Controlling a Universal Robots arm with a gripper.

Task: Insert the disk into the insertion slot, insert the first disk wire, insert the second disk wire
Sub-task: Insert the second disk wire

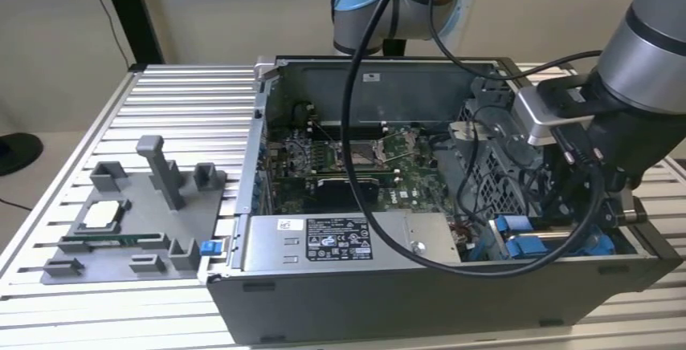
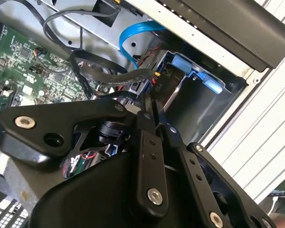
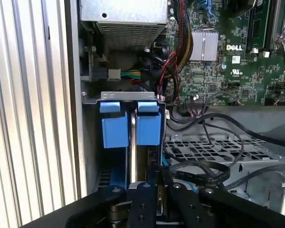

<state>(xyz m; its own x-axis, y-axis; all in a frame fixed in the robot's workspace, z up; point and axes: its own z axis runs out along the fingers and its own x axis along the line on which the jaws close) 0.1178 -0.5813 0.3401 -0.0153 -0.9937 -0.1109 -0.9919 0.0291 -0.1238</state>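
Black gripper fingers sit nearest the lens in the first wrist view, pressed together; whether they pinch the black flat cable I cannot tell. Just beyond, the disk stands edge-on in the insertion slot, its blue latch tabs up. Loose black wires crowd the arm's wrist and could snag or tug free, likely skewing a connector.

Black cables cross just beside the blue-latched drive slot at the frame's lower middle; the perforated cage crowds that same side; space above is open.
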